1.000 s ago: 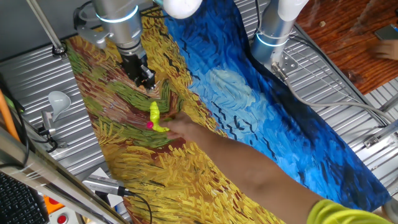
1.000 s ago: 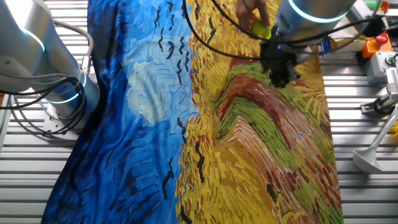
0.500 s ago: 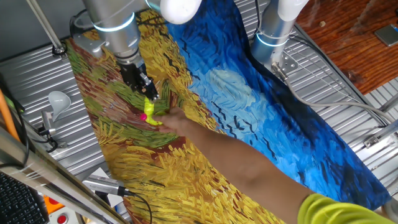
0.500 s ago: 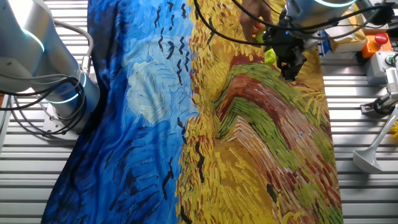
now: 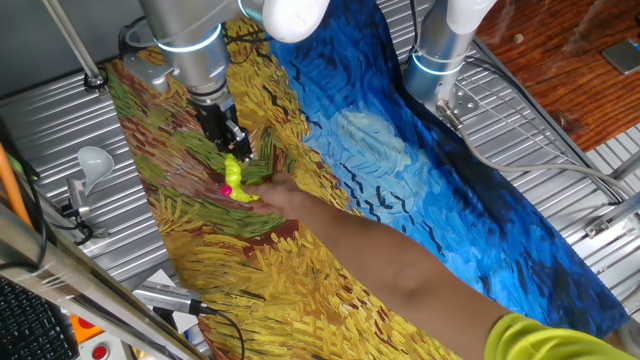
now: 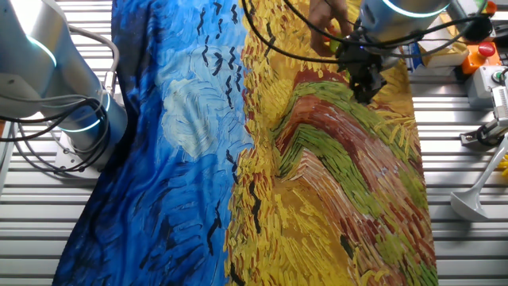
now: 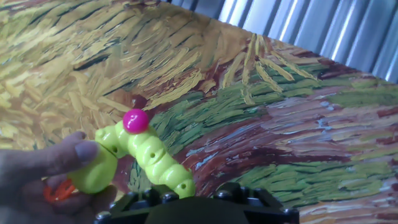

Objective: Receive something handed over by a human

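Note:
The something is a bright yellow-green caterpillar-like toy (image 7: 151,155) with a pink-magenta spot (image 7: 135,121). The human's hand (image 7: 43,171) holds its far end from the left. In one fixed view the toy (image 5: 234,181) hangs just below my black gripper (image 5: 238,157), and the human's forearm (image 5: 400,270) reaches in from the lower right. In the hand view the toy's near end lies between the fingers of my gripper (image 7: 194,193), close to the left one, with a gap to the right one. The jaws look open. In the other fixed view my gripper (image 6: 366,83) hides most of the toy.
A painted cloth (image 5: 330,150) covers the table. A second robot arm (image 5: 445,45) stands at the back. A white ladle lies on the slatted metal left of the cloth. Tools and cables (image 5: 170,297) lie at the front left.
My gripper has come forward to the toy. The human's hand has brought the toy up, so its end now sits between my fingers.

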Tool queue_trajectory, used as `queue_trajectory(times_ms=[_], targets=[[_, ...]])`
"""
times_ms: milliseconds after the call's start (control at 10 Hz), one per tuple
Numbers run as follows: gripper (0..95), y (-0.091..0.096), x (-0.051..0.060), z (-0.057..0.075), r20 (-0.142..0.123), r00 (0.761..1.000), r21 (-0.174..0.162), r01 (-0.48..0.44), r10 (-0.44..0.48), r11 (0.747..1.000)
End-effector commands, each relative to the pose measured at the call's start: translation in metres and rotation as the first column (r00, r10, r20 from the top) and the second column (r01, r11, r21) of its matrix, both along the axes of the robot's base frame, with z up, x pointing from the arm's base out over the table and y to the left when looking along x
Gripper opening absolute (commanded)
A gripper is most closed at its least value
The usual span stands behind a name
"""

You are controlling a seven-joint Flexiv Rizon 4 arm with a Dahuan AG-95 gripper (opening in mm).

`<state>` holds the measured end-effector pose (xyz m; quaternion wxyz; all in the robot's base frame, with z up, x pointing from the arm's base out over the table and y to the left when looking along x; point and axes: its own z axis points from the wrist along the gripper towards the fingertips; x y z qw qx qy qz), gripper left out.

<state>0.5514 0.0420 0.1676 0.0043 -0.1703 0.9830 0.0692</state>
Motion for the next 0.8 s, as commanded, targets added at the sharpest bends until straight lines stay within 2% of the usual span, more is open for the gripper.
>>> queue_trajectory(times_ms=[100,200,300,400,500,700,800], targets=[[19.0,0.001,0.003,0.001,-0.005,0.999,-0.008,0.052,-0.052,0.999],[19.0,0.002,0.005,0.002,0.007,0.999,-0.008,0.051,-0.051,0.999],[38.0,0.006,0.011,0.006,0.025,0.998,-0.027,-0.055,0.055,0.998],[38.0,0.009,0.015,0.009,0.024,0.99,-0.076,-0.139,0.141,0.987],[38.0,0.008,0.013,0.011,0.021,0.987,-0.102,-0.155,0.158,0.983],[38.0,-0.005,-0.004,0.017,0.016,0.985,-0.121,-0.167,0.17,0.978],[38.0,-0.005,-0.004,0.017,0.014,0.983,-0.127,-0.182,0.185,0.975]])
